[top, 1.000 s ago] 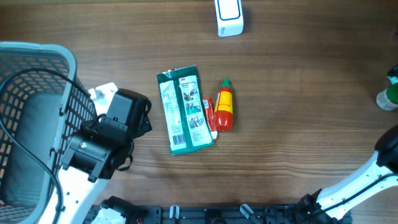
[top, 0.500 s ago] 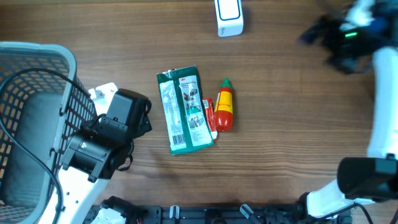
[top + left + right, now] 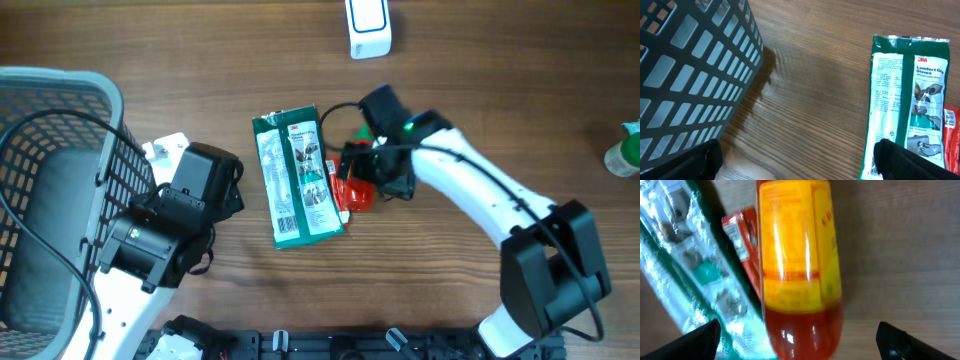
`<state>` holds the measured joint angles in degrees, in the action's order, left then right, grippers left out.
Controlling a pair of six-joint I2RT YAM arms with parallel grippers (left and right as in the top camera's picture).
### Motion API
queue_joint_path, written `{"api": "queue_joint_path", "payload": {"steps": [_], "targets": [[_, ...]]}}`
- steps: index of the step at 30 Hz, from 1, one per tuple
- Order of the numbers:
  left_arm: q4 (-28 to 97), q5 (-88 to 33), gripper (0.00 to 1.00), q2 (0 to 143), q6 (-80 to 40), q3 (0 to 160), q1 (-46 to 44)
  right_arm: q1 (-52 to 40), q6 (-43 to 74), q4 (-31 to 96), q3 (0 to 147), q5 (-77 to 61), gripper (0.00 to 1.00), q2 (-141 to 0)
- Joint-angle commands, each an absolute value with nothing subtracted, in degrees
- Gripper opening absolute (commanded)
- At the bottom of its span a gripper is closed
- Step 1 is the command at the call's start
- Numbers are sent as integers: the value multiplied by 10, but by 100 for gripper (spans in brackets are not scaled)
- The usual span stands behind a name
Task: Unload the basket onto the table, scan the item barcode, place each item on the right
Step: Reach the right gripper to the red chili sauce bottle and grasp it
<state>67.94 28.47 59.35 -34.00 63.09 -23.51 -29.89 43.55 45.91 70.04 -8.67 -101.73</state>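
Note:
A sauce bottle (image 3: 800, 265) with red contents and a yellow label lies on the wooden table; only its green cap and red base (image 3: 356, 196) show from overhead. My right gripper (image 3: 370, 178) hangs over it, open, with a finger on either side of the base and nothing gripped (image 3: 800, 342). A green glove packet (image 3: 298, 177) lies just left of the bottle, with a small red packet (image 3: 742, 245) between them. My left gripper (image 3: 800, 160) stands open and empty between the basket and the green packet (image 3: 907, 100). A white scanner (image 3: 368, 27) stands at the far edge.
A grey mesh basket (image 3: 50, 190) fills the left side, close to my left arm (image 3: 160, 240); its wall (image 3: 685, 65) looms in the left wrist view. A green bottle (image 3: 625, 155) sits at the right edge.
My right arm has swung in from the right side, across the back, and now hovers over the sauce bottle. The left arm and the items have not moved.

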Motion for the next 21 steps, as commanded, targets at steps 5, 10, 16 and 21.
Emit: {"api": "queue_joint_path", "payload": {"steps": [5,10,16,21], "targets": [[679,292,100,593,-350,629,-232,-306,439,389,682,-11,100,-1062],[679,292,100,593,-350,629,-232,-327,434,409,682,-16,96,-1113],[679,292,100,593,-350,629,-232,-333,436,429,683,-8,78,-1116],[679,292,100,593,-350,629,-232,-298,372,451,706,-150,48,-1115]]}}
